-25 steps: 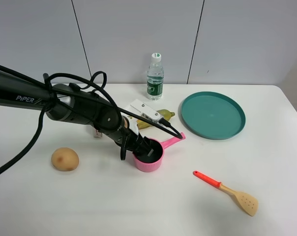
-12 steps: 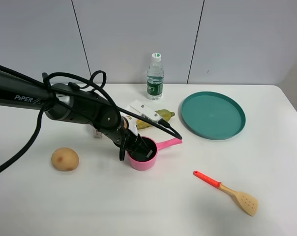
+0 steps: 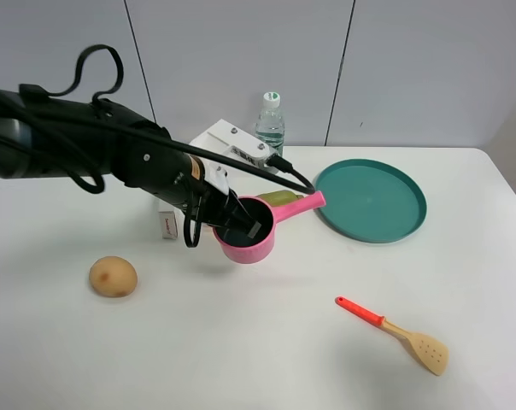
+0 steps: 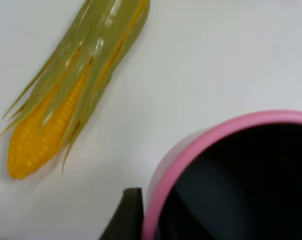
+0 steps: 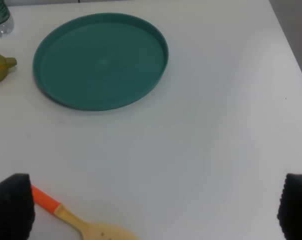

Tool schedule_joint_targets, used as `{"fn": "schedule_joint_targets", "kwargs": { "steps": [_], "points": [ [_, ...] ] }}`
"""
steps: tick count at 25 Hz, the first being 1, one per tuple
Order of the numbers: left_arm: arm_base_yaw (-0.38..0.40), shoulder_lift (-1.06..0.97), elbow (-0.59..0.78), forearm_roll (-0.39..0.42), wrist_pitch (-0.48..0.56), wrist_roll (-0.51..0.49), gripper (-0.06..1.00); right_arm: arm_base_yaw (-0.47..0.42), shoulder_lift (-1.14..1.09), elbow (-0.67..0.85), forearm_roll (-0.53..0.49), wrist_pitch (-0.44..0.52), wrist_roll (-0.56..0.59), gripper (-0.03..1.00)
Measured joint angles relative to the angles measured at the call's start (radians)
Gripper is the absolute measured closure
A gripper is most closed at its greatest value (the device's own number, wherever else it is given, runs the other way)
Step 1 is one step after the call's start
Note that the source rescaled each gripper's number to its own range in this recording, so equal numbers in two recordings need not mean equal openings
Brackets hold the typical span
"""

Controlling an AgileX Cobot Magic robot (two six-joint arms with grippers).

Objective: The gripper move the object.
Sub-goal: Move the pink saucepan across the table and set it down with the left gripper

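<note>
1. At the middle of the desk, the pink saucepan is held by the left hand. It is tilted and looks clear of the surface, with a shadow cast beneath it.
2. The left hand is clamped on the pan's wall. In the left wrist view one black finger is pressed against the outside of the pink rim, and in the high view the other is seen inside the dark bowl.
3. The straight handle is pointed toward the teal plate, and its tip is seen close to the plate's near rim.
4. A corn cob in its green husk is shown lying on the desk just past the pan. From above it is largely hidden behind the left hand and the pan's bowl.
5. The white mount and black cables are carried above the arm, and a water bottle is stood upright behind them at the back of the desk.
6. A potato is placed toward the front left, well apart from the pan, and a small white box is set beside the arm. The spatula, with its orange grip, is laid at the front right.
7. The right hand is held with its black fingertips wide apart over the desk. The spatula's orange grip is seen just beside one of them, and the plate is seen farther off.
</note>
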State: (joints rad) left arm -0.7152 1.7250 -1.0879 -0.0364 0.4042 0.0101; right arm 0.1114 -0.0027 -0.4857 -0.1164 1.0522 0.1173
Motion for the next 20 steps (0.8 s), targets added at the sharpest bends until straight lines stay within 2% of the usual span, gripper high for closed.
{"fn": "schedule_joint_targets", "kwargs": {
  "steps": [5,9,14,20],
  "points": [
    [0.03,-0.079,0.0,-0.001,0.14,0.0,0.94,0.0,0.0,0.0,0.0,0.0,0.0,-0.03],
    [0.113,-0.142,0.0,0.008,0.212,0.0,0.94,0.0,0.0,0.0,0.0,0.0,0.0,-0.03],
    [0.301,-0.184,0.0,0.018,0.233,0.013,0.94,0.0,0.0,0.0,0.0,0.0,0.0,-0.03],
    [0.571,-0.184,0.0,0.021,0.216,0.103,0.94,0.0,0.0,0.0,0.0,0.0,0.0,-0.03]
  ]
}}
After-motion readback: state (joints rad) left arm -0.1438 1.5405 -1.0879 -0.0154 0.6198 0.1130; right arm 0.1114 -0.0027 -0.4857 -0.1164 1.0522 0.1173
